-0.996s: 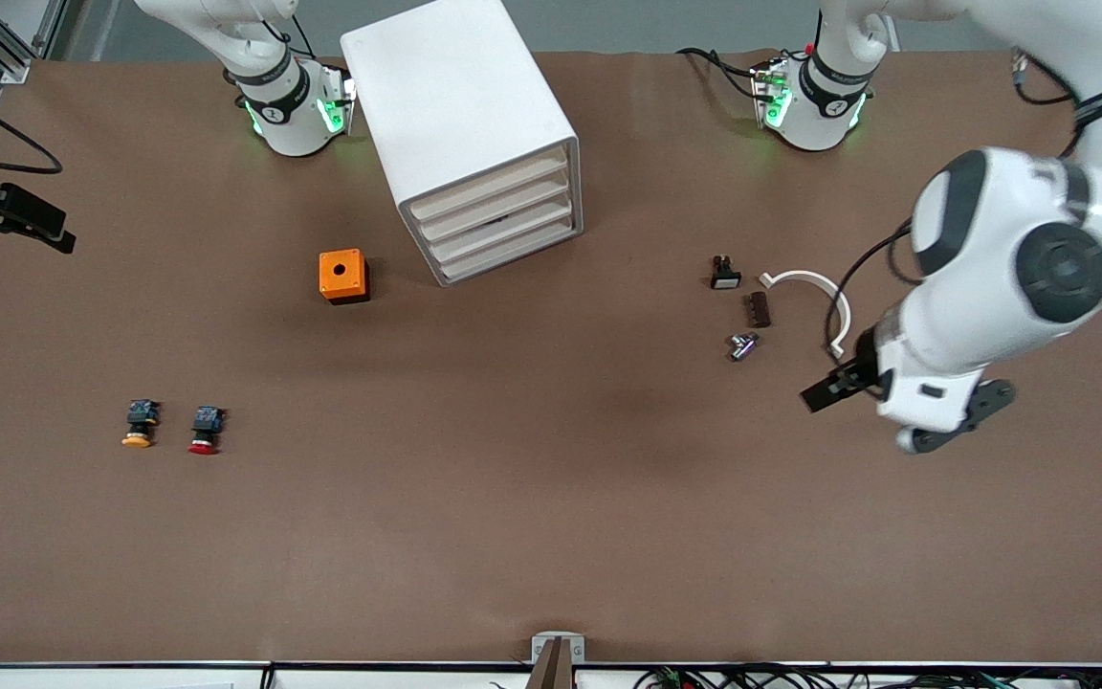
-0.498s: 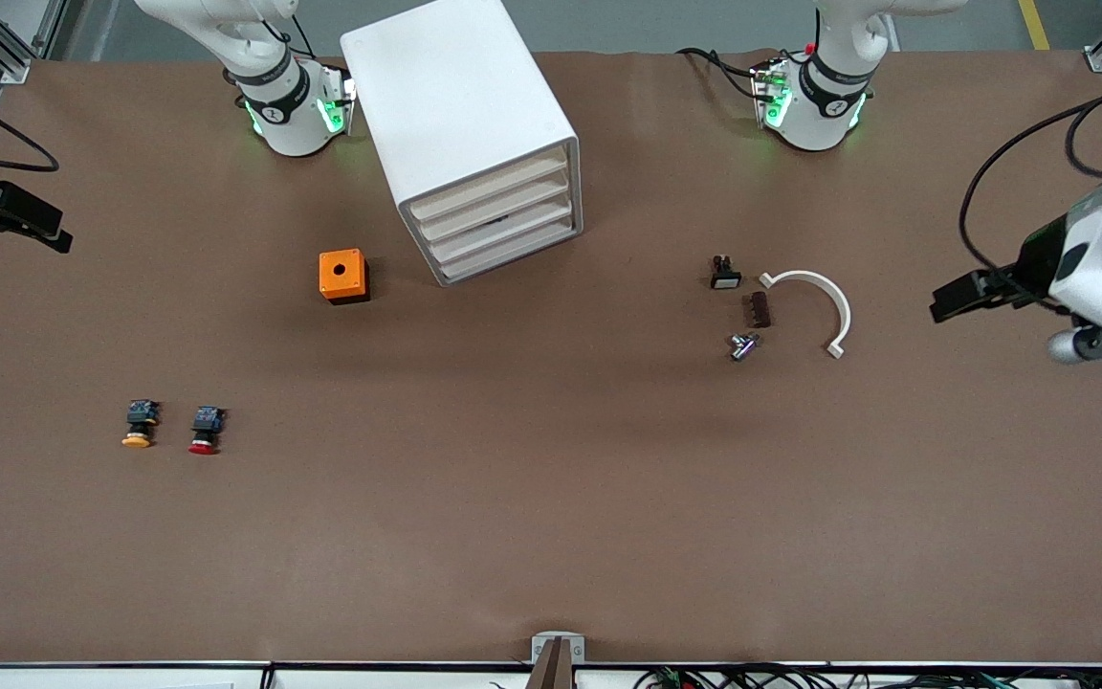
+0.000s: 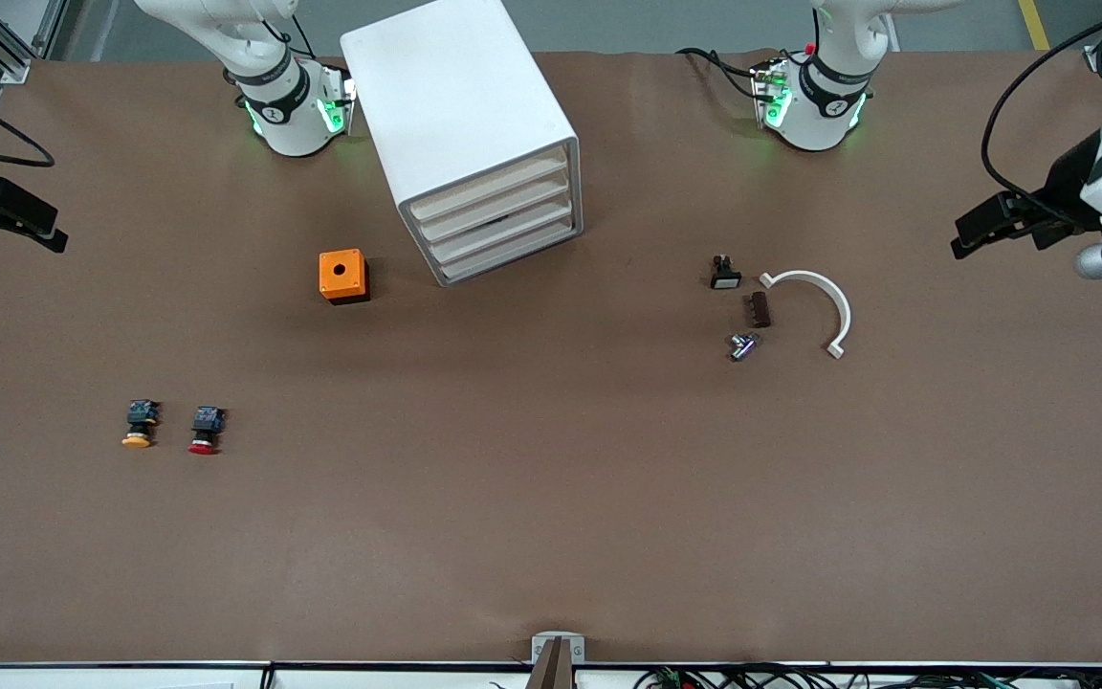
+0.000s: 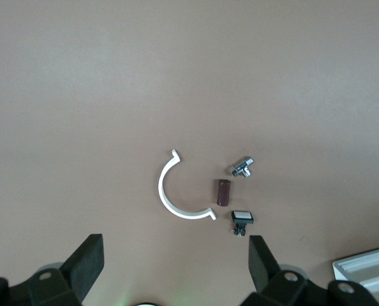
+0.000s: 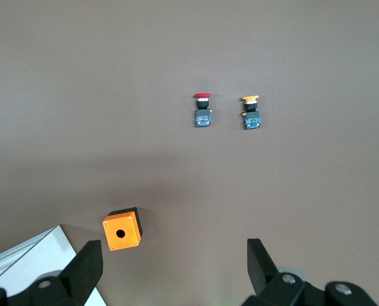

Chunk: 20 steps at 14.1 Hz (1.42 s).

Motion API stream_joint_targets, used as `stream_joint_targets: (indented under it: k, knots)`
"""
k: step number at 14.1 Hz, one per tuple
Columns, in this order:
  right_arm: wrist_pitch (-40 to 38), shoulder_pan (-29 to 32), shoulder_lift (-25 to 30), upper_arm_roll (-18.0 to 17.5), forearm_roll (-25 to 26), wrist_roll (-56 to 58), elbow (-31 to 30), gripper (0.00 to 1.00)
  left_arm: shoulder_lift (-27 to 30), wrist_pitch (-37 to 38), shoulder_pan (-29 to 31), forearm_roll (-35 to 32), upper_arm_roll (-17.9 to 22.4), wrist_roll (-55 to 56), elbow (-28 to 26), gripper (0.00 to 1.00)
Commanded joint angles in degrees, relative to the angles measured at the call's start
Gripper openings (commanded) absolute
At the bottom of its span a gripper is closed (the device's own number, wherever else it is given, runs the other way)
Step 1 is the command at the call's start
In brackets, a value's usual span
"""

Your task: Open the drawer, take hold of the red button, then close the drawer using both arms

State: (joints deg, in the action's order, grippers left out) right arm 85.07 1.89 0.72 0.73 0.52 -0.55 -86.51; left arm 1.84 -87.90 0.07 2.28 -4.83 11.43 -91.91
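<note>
I took the cabinet (image 3: 474,144) as my landmark. It stood between the two arm bases with all four drawers shut; the drawer (image 3: 494,203) I wanted, second from the top, faced toward the front camera and slightly toward the left arm's end. The button (image 3: 205,430) with the red cap lay on the table, nearer to the front camera than the cabinet and well toward the right arm's end, just beside its yellow-capped twin (image 3: 138,424). Its long axis ran toward and away from the front camera, cap end nearer that camera.

My left gripper (image 3: 1005,223) hung over the table edge at the left arm's end, well apart from the cabinet, fingers spread wide and holding nothing. My right gripper (image 3: 1,214) hung over the edge at the right arm's end, also wide and empty. I judged the right arm the nearer one to the button, and neither close to the drawer front.

The right wrist view showed both buttons, the orange cube (image 5: 122,229) and a corner of the cabinet, yet only a thin strip of the drawer fronts. The left wrist view showed the white curved clip (image 4: 177,191) and small parts around it, and only the front view gave me the whole drawer front.
</note>
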Motion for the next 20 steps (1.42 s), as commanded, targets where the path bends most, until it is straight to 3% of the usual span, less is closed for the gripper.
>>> stream_joint_targets:
  k: [1,11,20]
  knots:
    - [-0.96,0.83,-0.99,-0.29,-0.7,0.64,1.88,1.0,2.03,-0.96,1.07,-0.52,-0.88,-0.8,-2.57,1.0]
    - [-0.88,0.92,-0.99,-0.29,-0.7,0.73,1.88,1.0,4.84,0.71,1.78,-2.35,-0.36,-3.17,-2.4,1.0]
    - [-0.79,0.92,-0.99,-0.29,-0.7,0.82,1.88,1.0,3.0,1.06,1.07,-4.91,-1.41,-3.26,-1.34,1.0]
